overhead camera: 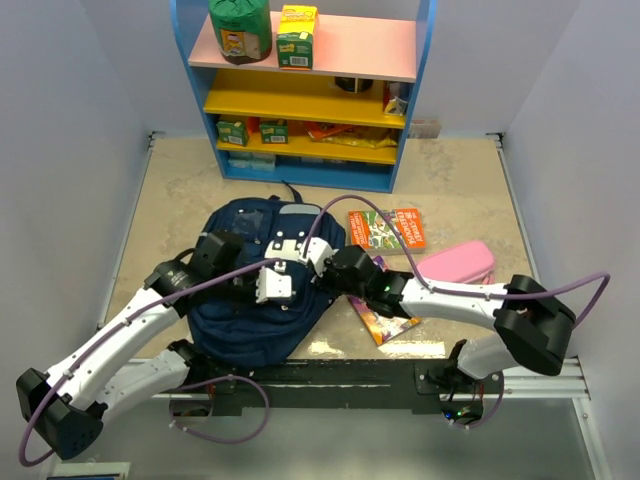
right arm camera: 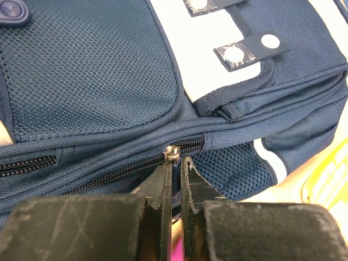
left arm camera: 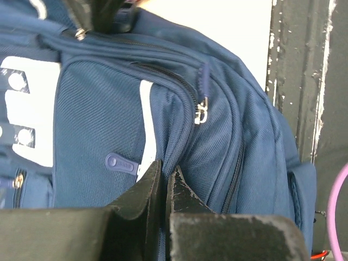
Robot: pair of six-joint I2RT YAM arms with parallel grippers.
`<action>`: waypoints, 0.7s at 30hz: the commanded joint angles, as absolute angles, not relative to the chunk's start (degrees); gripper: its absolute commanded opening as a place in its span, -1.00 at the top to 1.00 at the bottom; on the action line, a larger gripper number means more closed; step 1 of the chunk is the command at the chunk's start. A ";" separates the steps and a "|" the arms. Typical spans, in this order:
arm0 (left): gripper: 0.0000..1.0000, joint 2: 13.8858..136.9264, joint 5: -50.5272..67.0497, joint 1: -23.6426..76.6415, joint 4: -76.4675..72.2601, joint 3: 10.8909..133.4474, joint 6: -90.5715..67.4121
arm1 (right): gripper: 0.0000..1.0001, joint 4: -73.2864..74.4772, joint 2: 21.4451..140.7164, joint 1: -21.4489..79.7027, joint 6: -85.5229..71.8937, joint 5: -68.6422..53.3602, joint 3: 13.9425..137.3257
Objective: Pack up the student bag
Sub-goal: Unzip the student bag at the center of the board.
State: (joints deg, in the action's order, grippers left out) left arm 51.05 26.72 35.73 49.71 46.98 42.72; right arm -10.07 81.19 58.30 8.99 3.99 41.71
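The student bag (overhead camera: 250, 310), navy with grey-white patches, lies flat in the middle of the table. My left gripper (overhead camera: 272, 285) rests on its front and is shut on a fold of the bag's fabric (left arm camera: 179, 147), beside a zip pull (left arm camera: 202, 113). My right gripper (overhead camera: 318, 258) is at the bag's right side. It is shut on the blue pull tab under the metal zip slider (right arm camera: 172, 153) of the bag (right arm camera: 98, 81). The zip looks partly open left of the slider. An orange-green book (overhead camera: 387, 229), a purple book (overhead camera: 388, 318) and a pink pencil case (overhead camera: 455, 263) lie right of the bag.
A blue shelf unit (overhead camera: 310, 90) with pink and yellow boards stands at the back, holding a green pack (overhead camera: 240, 30), a juice carton (overhead camera: 296, 36) and small boxes. White walls close in on both sides. A dark rail (overhead camera: 380, 375) runs along the near edge.
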 commanded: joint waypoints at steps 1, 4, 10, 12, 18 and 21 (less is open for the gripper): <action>1.00 50.71 14.08 34.89 32.61 47.99 39.12 | 1.00 -10.55 76.21 63.28 2.99 -2.29 41.49; 1.00 50.63 9.06 34.89 29.63 46.41 37.18 | 1.00 -10.11 72.87 63.81 0.89 -1.06 40.17; 1.00 51.24 10.01 34.89 27.95 45.88 33.58 | 0.86 -8.96 68.38 64.34 -5.62 -0.18 39.29; 1.00 51.15 12.21 34.89 28.56 46.14 33.66 | 0.74 -9.14 68.64 64.34 -6.76 0.88 39.11; 1.00 50.36 12.30 34.72 29.27 45.88 34.19 | 0.55 -8.53 72.85 64.25 -9.05 2.02 40.43; 1.00 49.83 12.74 34.54 29.71 45.53 34.19 | 0.44 -9.31 74.00 64.25 -10.37 1.67 40.08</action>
